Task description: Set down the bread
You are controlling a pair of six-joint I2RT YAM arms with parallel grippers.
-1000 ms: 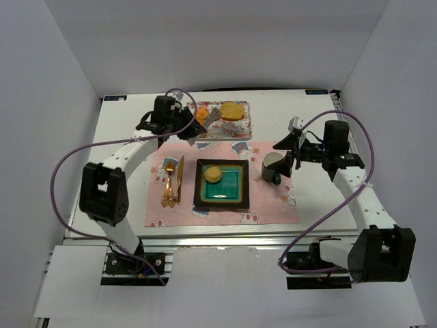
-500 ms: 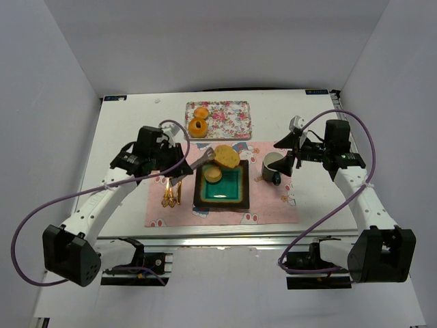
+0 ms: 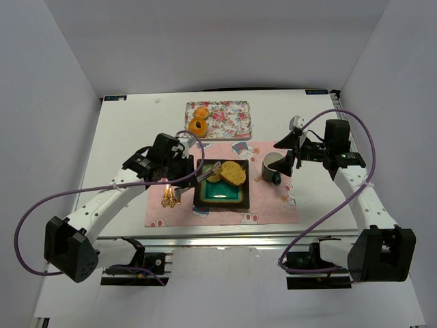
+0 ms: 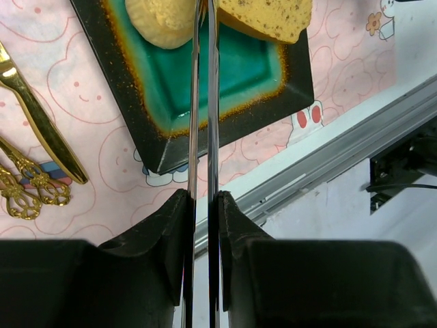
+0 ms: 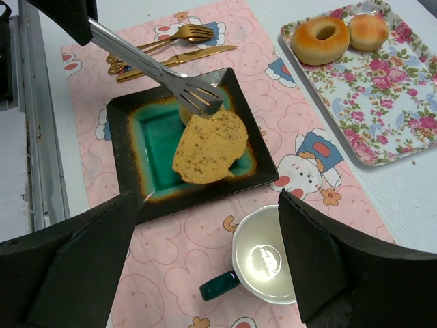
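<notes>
Top external view: on the white surface lies a pink placemat carrying a dark square plate. The left tool is closed on tongs, which pinch the toasted slice over the plate, just beside the bun. The right tool stands wide open and holds nothing, near a cup.

Left pincer clamped on tongs, toast slice at their tips over the black plate, bun beside it, right pincer by the cup
</notes>
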